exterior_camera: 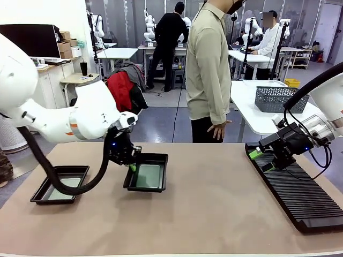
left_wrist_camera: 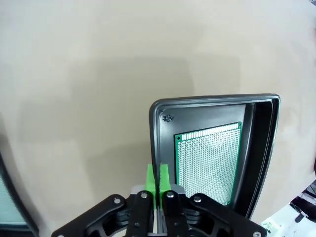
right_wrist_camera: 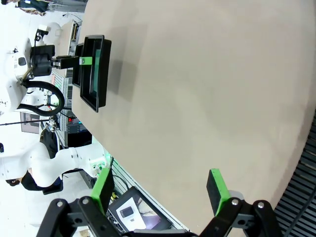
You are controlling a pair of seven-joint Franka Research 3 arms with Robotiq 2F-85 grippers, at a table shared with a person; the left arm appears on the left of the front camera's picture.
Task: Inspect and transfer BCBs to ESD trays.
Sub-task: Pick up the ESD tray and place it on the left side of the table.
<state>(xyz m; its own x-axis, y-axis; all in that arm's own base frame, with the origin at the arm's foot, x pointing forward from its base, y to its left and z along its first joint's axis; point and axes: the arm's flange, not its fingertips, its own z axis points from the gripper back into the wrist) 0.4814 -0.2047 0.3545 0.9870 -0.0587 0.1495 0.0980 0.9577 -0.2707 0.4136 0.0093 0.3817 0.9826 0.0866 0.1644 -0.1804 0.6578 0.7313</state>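
**Left arm gripping a loaded tray by its rim while the right waits at the rack**

While the left gripper (left_wrist_camera: 158, 180) is pinching the raised rim of a shallow black plastic ESD tray (exterior_camera: 156, 158), its jaws are standing fully closed on that thin wall, probably because the rim is the only edge narrow enough to grasp for moving or tilting the tray. Inside that tray a thin green perforated circuit board (left_wrist_camera: 207, 160) is lying flat on the floor, so the board is riding along without being touched itself.

A second black tray (exterior_camera: 43, 196) is sitting on the tan surface (exterior_camera: 214, 203) well to the left, holding what looks like another pale board.

The right gripper (right_wrist_camera: 160, 190) is hovering with jaws wide apart and holding nothing, near the long black ribbed rack (exterior_camera: 300, 198), likely ready to pick.
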